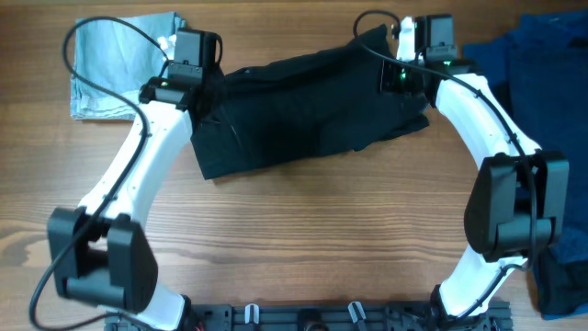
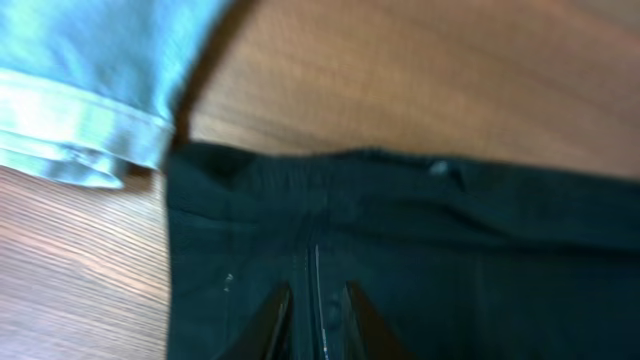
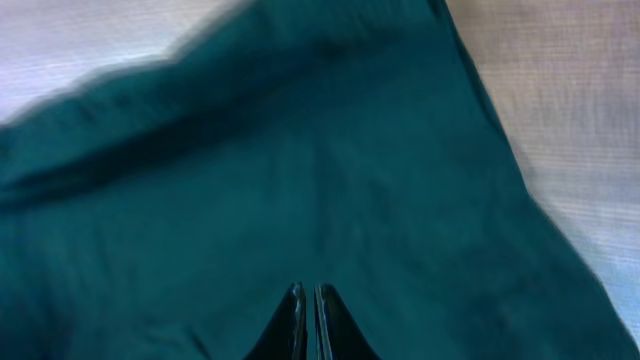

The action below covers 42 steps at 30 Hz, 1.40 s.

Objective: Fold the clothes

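Under both pairs of jaws lies one pair of black shorts (image 1: 303,110) on the counter (image 1: 303,230). Left jaws are slightly open above it; right jaws are clenched, any pinch hidden. Outside them: one denim piece (image 1: 110,74) and one blue heap (image 1: 542,64), cut off.

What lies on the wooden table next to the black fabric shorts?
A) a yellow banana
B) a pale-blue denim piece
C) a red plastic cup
B: a folded pale-blue denim piece lies on the wooden table, just off one end of the black fabric shorts.
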{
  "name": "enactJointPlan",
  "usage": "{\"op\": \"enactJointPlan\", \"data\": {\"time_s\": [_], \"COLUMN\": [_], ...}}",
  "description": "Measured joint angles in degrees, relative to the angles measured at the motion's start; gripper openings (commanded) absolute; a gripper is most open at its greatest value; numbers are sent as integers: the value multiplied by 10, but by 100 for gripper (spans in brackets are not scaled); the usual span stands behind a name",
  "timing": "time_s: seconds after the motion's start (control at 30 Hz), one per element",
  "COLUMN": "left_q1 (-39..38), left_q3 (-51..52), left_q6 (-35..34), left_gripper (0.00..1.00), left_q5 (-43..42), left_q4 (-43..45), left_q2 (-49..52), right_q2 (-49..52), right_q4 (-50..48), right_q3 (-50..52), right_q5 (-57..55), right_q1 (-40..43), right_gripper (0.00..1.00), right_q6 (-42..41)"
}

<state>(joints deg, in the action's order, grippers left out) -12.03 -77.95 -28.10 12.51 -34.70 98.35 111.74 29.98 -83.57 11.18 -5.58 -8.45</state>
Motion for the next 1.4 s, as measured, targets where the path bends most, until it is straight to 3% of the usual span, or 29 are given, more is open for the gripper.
{"op": "enactJointPlan", "data": {"time_s": [0.27, 0.43, 0.7, 0.9, 1.0, 1.1, 1.2, 1.3, 1.4], "left_q1": [0, 0, 0, -9, -18, -24, -24, -24, -24], "left_q3": [1, 1, 1, 2, 2, 2, 2, 2, 2], "left_q6": [0, 0, 1, 27, 38, 41, 48, 49, 49], "left_gripper": [15, 15, 16, 35, 37, 29, 20, 19, 19], "left_q5": [-26, -21, -17, -17, -17, -17, -14, -20, -41], "left_q4": [65, 117, 176, 178, 178, 181, 173, 140, 122], "left_q2": [137, 166, 177, 169, 144, 104, 73, 71, 71], "right_q2": [63, 73, 33, 17, 4, -27, -150, -287, -348], "right_q4": [-21, 96, 105, 215, 264, 292, 257, 195, 151], "right_q3": [33, 31, 98, 116, 134, 166, 166, 148, 136], "right_q5": [-83, -104, -110, -117, -122, -129, -112, -94, -86], "right_q1": [6, 20, 28, 30, 30, 31, 33, 33, 33], "right_gripper": [4, 4, 4, 4, 4, 4, 4, 4, 4], "right_q6": [2, -34, -109, -174, -184, -176, -141, -112, -84]}}
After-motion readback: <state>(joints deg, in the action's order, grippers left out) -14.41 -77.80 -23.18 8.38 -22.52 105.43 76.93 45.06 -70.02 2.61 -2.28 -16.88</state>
